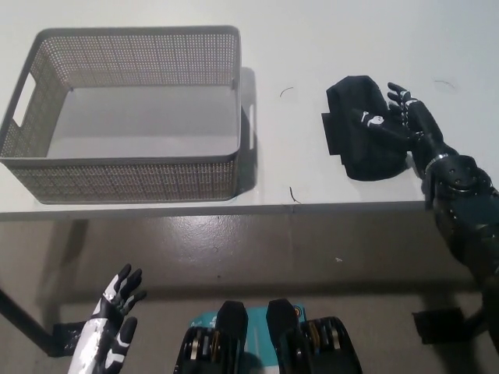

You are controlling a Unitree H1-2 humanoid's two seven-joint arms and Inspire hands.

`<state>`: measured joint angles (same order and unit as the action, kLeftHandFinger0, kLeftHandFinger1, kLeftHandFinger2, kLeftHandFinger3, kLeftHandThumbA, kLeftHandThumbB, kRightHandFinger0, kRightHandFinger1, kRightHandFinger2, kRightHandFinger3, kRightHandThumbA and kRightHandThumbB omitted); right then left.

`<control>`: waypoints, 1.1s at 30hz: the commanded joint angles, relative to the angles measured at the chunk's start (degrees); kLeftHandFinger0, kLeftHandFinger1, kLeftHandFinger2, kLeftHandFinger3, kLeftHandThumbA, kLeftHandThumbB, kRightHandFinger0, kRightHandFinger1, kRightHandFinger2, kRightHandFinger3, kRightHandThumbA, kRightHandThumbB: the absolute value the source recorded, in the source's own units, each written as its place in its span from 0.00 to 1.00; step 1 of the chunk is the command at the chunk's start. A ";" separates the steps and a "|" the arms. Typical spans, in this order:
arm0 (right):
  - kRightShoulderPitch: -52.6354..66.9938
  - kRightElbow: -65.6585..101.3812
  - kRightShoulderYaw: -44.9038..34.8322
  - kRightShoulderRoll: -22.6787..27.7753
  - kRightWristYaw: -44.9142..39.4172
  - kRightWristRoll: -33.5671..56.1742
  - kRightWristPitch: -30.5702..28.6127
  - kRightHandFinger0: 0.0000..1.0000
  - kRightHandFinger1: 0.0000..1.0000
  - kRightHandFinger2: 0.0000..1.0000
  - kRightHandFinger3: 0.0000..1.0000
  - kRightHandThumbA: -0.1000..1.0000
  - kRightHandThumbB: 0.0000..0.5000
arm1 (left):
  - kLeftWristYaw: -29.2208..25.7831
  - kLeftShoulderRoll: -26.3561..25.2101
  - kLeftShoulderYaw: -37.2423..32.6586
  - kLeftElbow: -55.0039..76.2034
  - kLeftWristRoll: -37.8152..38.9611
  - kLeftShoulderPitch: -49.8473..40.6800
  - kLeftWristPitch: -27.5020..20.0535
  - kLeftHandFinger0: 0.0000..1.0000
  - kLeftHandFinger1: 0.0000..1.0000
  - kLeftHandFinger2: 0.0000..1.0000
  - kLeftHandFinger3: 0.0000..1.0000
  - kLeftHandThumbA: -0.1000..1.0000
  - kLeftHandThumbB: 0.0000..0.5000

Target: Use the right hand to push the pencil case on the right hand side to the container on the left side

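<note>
the black pencil case (pixel 360 128) lies on the white table (pixel 312 47), right of the grey basket (pixel 125 117) (well apart). the right hand (pixel 398 121), fingers spread, is moving in over its right side, gripping nothing. the left hand (pixel 109 327) hangs below the table edge, fingers apart; no legible writing.

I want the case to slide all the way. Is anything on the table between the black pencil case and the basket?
Nothing solid: only bare table lies between the pencil case and the basket, though its near wall faces the case.

No text, label, brand or number can be read here — none on any surface.
</note>
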<state>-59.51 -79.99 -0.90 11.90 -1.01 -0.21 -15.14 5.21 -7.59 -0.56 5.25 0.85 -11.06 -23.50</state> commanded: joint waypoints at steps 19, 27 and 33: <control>-0.22 -1.22 -2.38 -9.06 0.46 2.33 0.91 1.00 1.00 1.00 1.00 1.00 0.79 | 1.28 0.02 -0.32 2.86 1.91 0.09 -0.68 0.98 1.00 1.00 1.00 0.82 0.50; -1.35 -0.85 -3.32 -13.87 0.85 3.40 -0.78 1.00 1.00 1.00 1.00 1.00 0.68 | 1.15 0.00 -0.17 3.51 1.67 0.02 -0.34 0.97 1.00 1.00 1.00 0.82 0.51; -2.35 -0.66 -5.18 -17.95 1.89 4.54 -1.22 1.00 1.00 1.00 1.00 1.00 0.72 | 1.41 -0.08 -0.40 3.44 1.80 0.24 -0.44 0.97 1.00 1.00 1.00 0.83 0.50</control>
<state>-60.16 -80.00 -5.75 -0.74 3.21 2.79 -17.47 6.03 -7.37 -0.61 6.84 2.25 -10.96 -23.32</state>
